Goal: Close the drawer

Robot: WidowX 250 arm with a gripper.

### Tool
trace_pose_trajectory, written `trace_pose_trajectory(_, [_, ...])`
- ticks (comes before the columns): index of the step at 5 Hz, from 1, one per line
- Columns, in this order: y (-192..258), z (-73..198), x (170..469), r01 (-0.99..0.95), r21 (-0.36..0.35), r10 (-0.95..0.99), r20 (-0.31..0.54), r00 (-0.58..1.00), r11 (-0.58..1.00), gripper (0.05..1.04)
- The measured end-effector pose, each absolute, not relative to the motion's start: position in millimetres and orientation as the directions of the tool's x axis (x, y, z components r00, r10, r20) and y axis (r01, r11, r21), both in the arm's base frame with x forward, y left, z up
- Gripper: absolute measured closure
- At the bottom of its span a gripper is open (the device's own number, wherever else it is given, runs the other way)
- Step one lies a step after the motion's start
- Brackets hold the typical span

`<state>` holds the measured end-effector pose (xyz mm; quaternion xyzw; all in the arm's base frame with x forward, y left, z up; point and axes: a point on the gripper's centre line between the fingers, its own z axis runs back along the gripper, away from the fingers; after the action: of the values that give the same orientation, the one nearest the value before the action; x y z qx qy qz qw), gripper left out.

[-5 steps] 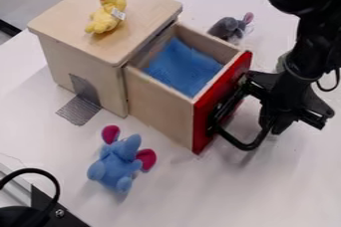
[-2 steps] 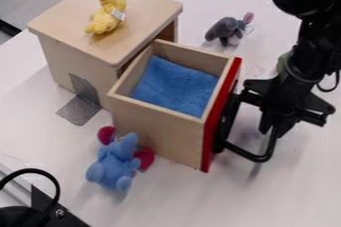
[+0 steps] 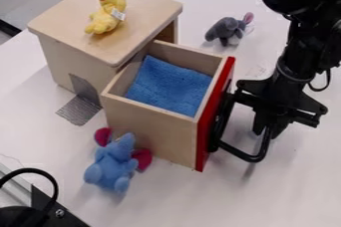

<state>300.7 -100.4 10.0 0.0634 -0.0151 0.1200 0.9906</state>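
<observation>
Pale wood makes up the box-shaped cabinet (image 3: 67,56) in my upper left, and the matching wooden drawer (image 3: 150,134) sits near the centre of the frame, out of its opening and skewed to the cabinet. I see its red front panel (image 3: 216,116) facing right, with a black loop-shaped handle (image 3: 233,149) on it. My black two-finger gripper (image 3: 268,125) hangs right of centre, down at the handle's outer side; I cannot tell whether it is open or closed, or whether it grips the handle. Folded blue cloth (image 3: 170,84) lies inside the drawer. Over on the left, I have a blue plush elephant with magenta ears (image 3: 112,165) just beside the drawer's near side. A yellow plush duck with an orange beak (image 3: 104,14) lies on the cabinet's top, and a grey plush elephant (image 3: 226,28) stands on the white table (image 3: 279,191) at upper right.
</observation>
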Motion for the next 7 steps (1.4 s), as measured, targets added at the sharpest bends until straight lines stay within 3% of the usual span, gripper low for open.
trace_pose_trajectory(3, [-117.4, 9.4, 327.9, -0.179, 0.077, 0.175, 0.060, 0.983, 0.981, 0.960])
trace_pose_trajectory(7, [-88.0, 10.2, 345.2, -0.196, 0.117, 0.189, 0.067, 0.980, 0.974, 0.960])
